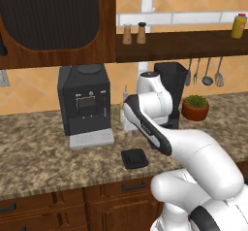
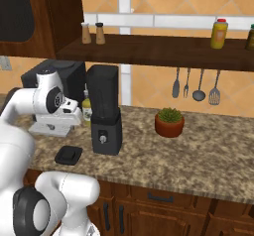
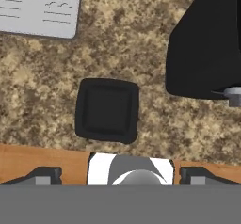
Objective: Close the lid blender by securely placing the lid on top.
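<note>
The lid (image 3: 107, 110) is seen flat on the counter (image 3: 155, 53), near its front edge (left of the blender (image 2: 105, 112)). The gripper (image 3: 115, 175) is held wide open above it, empty.

White robot arm bent at the elbow, wrist turned downward, gripper (image 3: 120, 175) pointing straight down, jaws spread wide apart, holding nothing.

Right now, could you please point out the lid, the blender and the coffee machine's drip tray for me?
lid (image 3: 107, 109), hand view, on its raised centre.
blender (image 2: 106, 136), right base view, on the front of its base.
drip tray (image 1: 91, 139), left base view, on its grey top surface.
</note>
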You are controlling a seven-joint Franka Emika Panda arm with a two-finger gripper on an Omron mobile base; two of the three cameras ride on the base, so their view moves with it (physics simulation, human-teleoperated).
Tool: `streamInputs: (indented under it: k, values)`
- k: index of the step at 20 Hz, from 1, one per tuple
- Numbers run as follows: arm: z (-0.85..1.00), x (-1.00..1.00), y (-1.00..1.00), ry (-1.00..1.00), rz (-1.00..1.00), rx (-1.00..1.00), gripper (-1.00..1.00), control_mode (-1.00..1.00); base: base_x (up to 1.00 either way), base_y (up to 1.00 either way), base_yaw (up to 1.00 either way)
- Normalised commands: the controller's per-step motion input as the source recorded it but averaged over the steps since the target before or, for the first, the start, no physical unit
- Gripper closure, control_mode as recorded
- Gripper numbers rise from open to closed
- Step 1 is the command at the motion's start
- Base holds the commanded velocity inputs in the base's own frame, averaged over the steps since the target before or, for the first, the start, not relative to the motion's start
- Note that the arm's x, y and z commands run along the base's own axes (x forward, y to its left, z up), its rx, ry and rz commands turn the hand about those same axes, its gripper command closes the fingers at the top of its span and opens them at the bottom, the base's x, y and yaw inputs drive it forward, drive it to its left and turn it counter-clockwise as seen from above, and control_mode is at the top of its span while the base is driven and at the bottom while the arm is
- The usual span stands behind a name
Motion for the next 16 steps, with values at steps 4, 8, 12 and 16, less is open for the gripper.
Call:
streamInputs:
  k: [4,8,12,16]
  values:
    - [-0.49,-0.01,0.08,0.06,0.00,0.00,-1.00,-1.00,0.00,0.00,0.00]
    - [-0.41,0.00,0.02,0.00,0.00,0.00,-1.00,-1.00,0.00,0.00,0.00]
    - [-0.35,0.00,0.00,0.00,0.00,0.00,-1.00,-1.00,0.00,0.00,0.00]
    - [-0.43,0.00,0.00,0.00,0.00,0.00,-1.00,-1.00,0.00,0.00,0.00]
